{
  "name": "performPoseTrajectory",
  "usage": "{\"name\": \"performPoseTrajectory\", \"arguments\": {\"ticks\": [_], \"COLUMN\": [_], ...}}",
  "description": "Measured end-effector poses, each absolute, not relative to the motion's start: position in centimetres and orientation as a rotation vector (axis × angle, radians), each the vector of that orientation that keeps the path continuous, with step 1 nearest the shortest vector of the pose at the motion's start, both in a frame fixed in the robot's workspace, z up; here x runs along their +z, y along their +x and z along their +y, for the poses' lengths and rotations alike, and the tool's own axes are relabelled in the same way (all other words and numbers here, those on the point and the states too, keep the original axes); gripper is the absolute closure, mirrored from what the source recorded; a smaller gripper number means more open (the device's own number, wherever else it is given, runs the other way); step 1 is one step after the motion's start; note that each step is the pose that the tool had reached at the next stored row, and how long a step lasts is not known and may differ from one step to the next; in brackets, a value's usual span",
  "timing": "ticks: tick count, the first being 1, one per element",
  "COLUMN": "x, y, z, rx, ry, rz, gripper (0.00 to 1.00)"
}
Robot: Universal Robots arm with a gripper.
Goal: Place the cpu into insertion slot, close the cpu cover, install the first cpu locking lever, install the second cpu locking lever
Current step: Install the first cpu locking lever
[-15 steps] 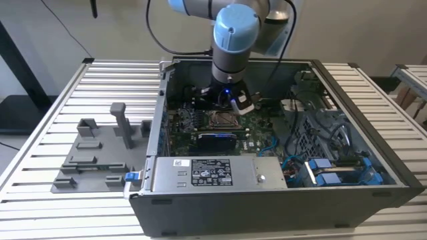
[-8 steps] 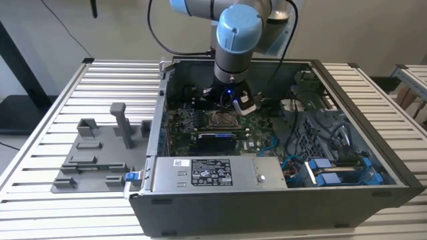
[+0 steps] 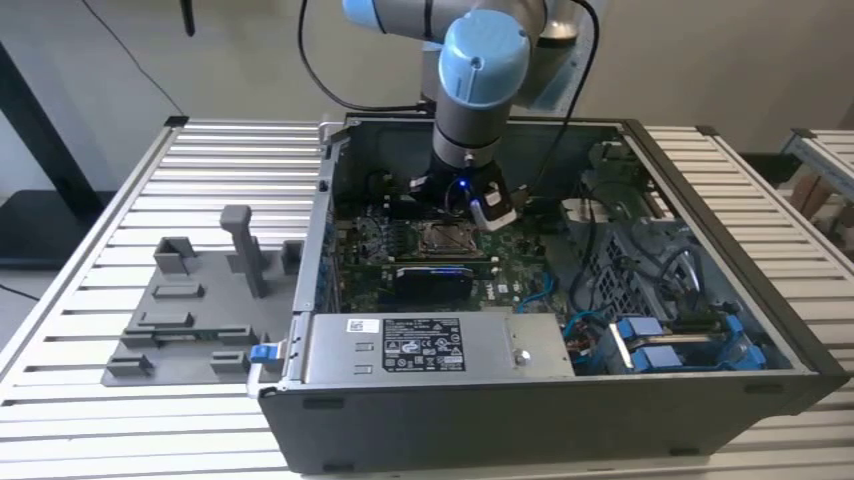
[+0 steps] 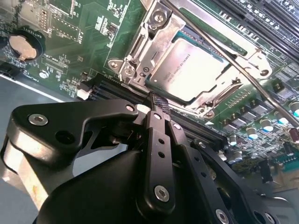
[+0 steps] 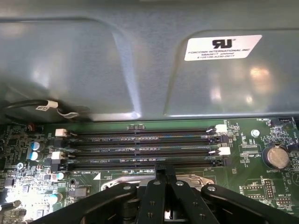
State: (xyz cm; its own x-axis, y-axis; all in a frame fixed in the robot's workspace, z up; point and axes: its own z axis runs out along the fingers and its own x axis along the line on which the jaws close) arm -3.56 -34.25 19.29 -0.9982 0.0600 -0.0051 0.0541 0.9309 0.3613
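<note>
Exterior view | slatted white table [image 3: 200, 160] | open computer case [image 3: 534, 410] | hand [image 4: 156, 99] closed near cpu [image 4: 196, 70]

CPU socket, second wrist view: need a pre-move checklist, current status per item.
1. cpu lying flat in the socket: ok.
2. cpu cover down, framing the cpu: no, still raised.
3. Locking lever, the thin rod slanting across the socket, latched: cannot tell.
4. Other locking lever's position: cannot tell.
5. Gripper shut with nothing in it, tip close to the socket's edge: ok.
</note>
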Motion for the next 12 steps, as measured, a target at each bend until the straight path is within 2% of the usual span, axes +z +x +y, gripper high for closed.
{"name": "performPoseTrajectory", "arguments": {"ticks": [12], "x": [20.5], "y": [-3.9], "z": [-34.2], "rx": [0.574], "ry": [0.091], "rz": [3.072], "gripper": [0.89]}}
